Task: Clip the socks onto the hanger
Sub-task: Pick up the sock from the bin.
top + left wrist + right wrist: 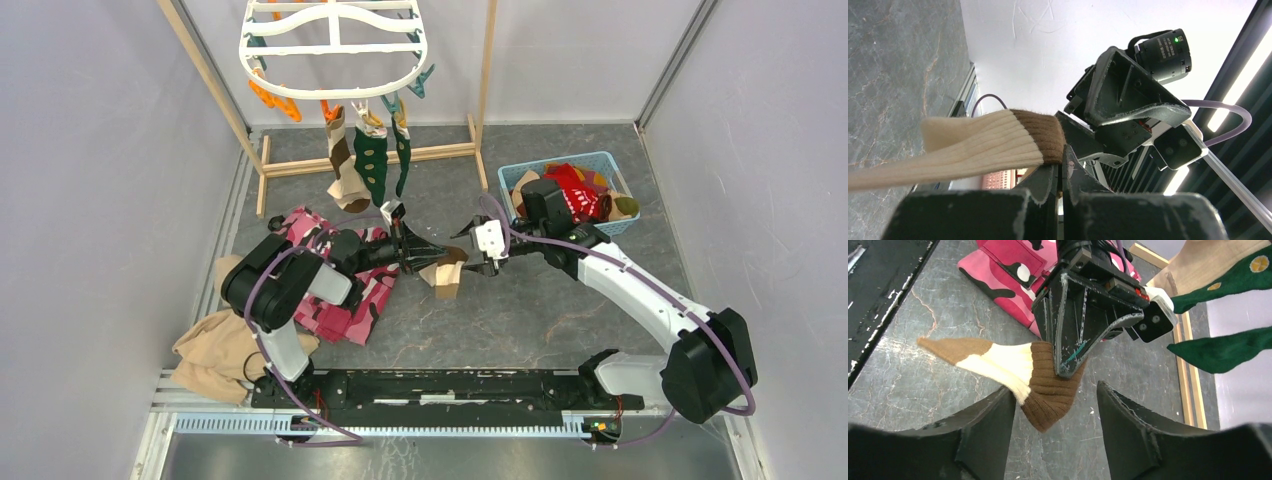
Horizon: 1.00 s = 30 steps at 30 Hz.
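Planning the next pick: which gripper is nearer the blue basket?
Right. The right gripper, open, is a little left of the blue basket; the left gripper, shut on the cream-and-brown sock, lies farther left.

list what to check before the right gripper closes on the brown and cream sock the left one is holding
1. Left gripper shut on the cuff of the brown-and-cream ribbed sock: ok.
2. Right gripper open: ok.
3. Cuff sits between the right jaws: ok.
4. Sock's toe end clear of the grey table: cannot tell.
5. Empty teal clip on the white plastic oval hanger: ok.
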Motion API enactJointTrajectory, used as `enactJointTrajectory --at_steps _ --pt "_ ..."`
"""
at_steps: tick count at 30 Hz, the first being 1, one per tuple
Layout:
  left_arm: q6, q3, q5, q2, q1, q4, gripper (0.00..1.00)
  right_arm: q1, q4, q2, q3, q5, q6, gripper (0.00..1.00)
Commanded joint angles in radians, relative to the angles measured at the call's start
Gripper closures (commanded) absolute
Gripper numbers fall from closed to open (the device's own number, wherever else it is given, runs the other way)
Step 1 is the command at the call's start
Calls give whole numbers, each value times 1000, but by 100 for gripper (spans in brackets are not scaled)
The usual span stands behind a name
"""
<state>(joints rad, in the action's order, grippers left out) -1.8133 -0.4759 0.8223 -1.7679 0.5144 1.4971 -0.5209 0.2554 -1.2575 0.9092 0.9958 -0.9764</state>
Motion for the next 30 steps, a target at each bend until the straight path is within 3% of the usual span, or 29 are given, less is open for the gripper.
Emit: enactJointTrajectory --at_steps 1,5,8,9,13,16,21,25,30 --pt "-24 -18 5 -24 -4 241 97 -1 -13 10 26 56 26 41" --pt "-23 -18 -3 -38 -5 240 96 -1 17 5 29 79 1 65" --pt "-19 -13 -10 -38 -8 240 93 0 55 -7 40 99 -15 96" --pt "-15 -9 -14 -36 -9 240 92 0 69 -13 48 103 -20 100" --pt "20 29 -34 -6 -25 240 81 2 126 -27 83 112 0 100" --pt "89 85 -47 44 -45 239 67 11 132 -21 100 121 94 100" --pt "324 202 -61 160 -68 190 46 79 32 24 80 125 323 100" --pt "599 272 -120 342 -68 -39 35 162 -30 28 62 215 464 100" --pt "1034 265 -294 726 -35 -548 18 183 -40 16 38 226 505 100"
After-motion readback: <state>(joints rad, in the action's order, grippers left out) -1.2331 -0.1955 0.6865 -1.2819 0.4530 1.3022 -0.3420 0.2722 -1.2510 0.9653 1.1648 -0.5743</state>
